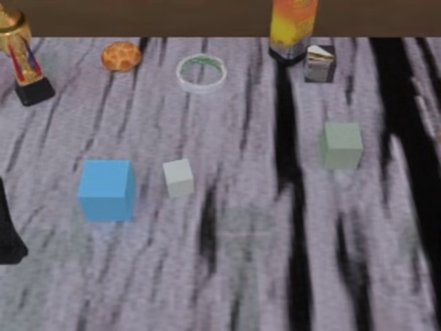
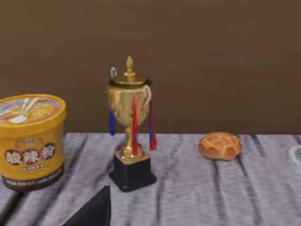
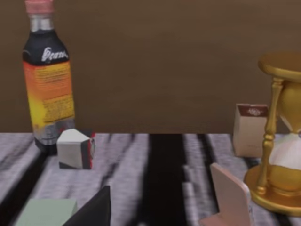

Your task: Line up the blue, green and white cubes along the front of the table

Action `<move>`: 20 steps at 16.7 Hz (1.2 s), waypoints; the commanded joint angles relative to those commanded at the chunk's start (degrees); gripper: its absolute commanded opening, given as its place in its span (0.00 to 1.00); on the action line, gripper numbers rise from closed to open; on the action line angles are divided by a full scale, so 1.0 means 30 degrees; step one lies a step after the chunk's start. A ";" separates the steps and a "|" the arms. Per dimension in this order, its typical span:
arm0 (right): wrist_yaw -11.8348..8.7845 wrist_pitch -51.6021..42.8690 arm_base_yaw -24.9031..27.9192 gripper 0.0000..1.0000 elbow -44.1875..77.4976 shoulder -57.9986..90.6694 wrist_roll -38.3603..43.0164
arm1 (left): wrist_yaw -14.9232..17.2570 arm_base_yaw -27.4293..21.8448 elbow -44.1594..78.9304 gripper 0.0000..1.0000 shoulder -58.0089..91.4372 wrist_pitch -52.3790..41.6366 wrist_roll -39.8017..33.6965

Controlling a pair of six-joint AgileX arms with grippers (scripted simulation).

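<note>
Blue cube: the large matte sky-blue cube stands on the left half of the pale grey-lilac desk with black streaks.
White cube: the small off-white cube is just beside the blue one, on its right, not touching.
Green cube: the pale grey-green cube is well apart on the right half; in the right wrist view only its top corner shows, cut by the frame edge.
Far edge: a gold trophy cup on a black base, a round bread roll, a white ring-shaped object, an orange-labelled bottle cut off at the top, and a small shiny silver-and-dark block.
Left arm: only a dark shape at the left edge of the top view, probably part of it; the state of its fingers I cannot tell.
Right arm: not seen from above; the state of its fingers I cannot tell.
</note>
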 joint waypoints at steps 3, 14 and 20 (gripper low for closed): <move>0.0000 0.0000 0.0000 1.00 0.0000 0.0000 0.0000 | 0.0006 -0.0031 0.0159 1.00 0.0157 -0.0099 0.0068; 0.0000 0.0000 0.0000 1.00 0.0000 0.0000 0.0000 | 0.0394 -0.2606 1.0607 1.00 1.2698 -0.7170 0.4810; 0.0000 0.0000 0.0000 1.00 0.0000 0.0000 0.0000 | 0.0479 -0.4959 2.0059 1.00 2.4385 -1.3298 0.9083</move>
